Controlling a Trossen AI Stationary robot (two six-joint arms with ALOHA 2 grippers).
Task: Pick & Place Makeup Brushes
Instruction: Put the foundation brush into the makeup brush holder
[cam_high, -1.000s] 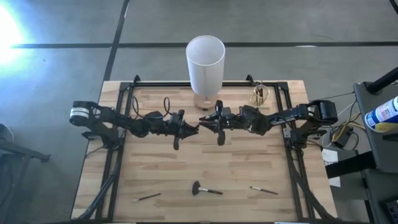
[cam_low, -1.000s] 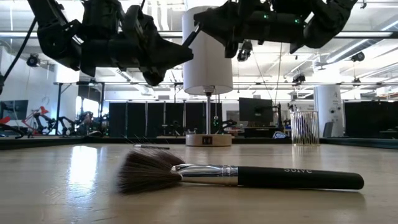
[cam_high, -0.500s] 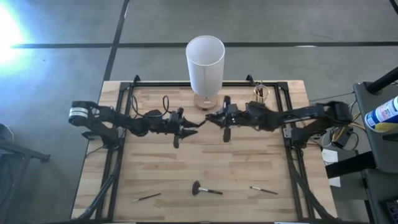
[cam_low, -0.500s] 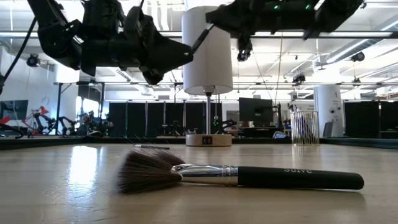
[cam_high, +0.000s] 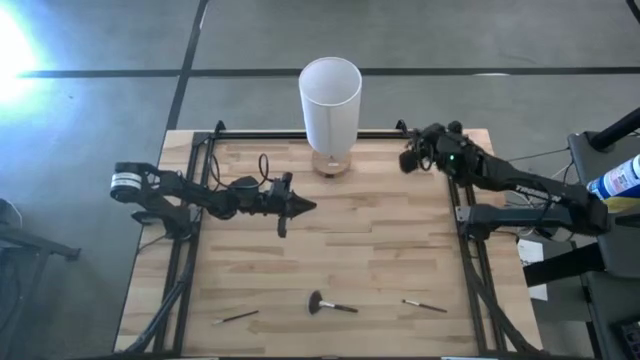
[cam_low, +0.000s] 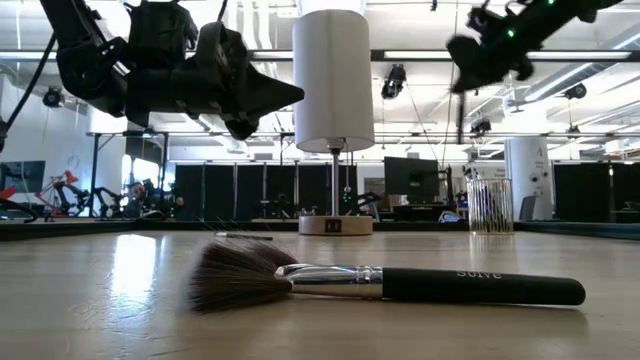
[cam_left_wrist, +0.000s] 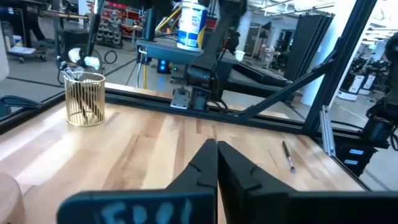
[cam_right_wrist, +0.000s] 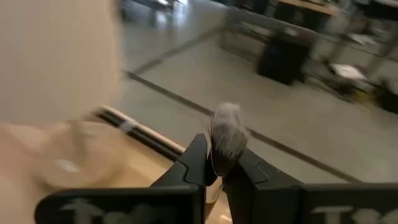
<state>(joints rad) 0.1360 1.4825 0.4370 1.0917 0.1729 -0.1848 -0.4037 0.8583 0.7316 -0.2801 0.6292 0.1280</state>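
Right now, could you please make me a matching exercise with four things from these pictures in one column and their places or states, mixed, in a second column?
Things:
1. left gripper
2. right gripper
3. fluffy brush
4. gold wire holder

Places or states:
A. lying flat on the table near its front edge
B. shut on a brush with a grey bristle tip, beside the holder at the back right corner
C. standing upright at the table's back right corner
D. shut and empty, hanging above the middle of the table

Pairs: 1-D, 2-B, 3-A, 4-C
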